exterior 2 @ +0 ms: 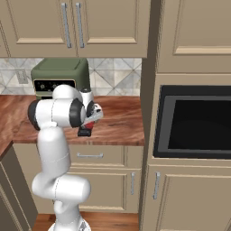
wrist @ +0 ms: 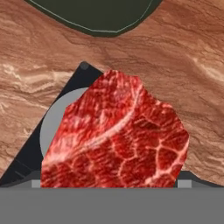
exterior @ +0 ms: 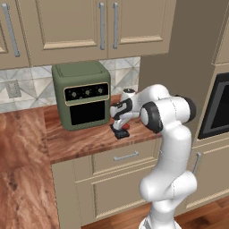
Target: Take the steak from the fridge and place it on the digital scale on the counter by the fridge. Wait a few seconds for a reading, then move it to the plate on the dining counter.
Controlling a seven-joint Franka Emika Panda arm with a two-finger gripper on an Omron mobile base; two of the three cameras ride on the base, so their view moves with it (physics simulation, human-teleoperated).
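Down over the scale now — steak big in the hand view: deep red, marbled with pale fat, one white seam curving across it, ragged-edged. Covers most of the grey round top; a crescent of grey left bare on the hand view's left, one black corner poking out above.

From the left base view, just a red sliver of steak under the gripper, scale black beneath, on the counter. Right base view the same: red at the hand, scale below. Gripper low over the meat; open or clamped, cannot tell — fingers hidden by the hand, and by the steak in the hand view.

Green oven just left of the scale, close but not touching; its dark base edge near the scale's corner in the hand view.

Scale near the counter's front edge. Bare wood to its right as far as the tall cabinet wall; black oven beyond.
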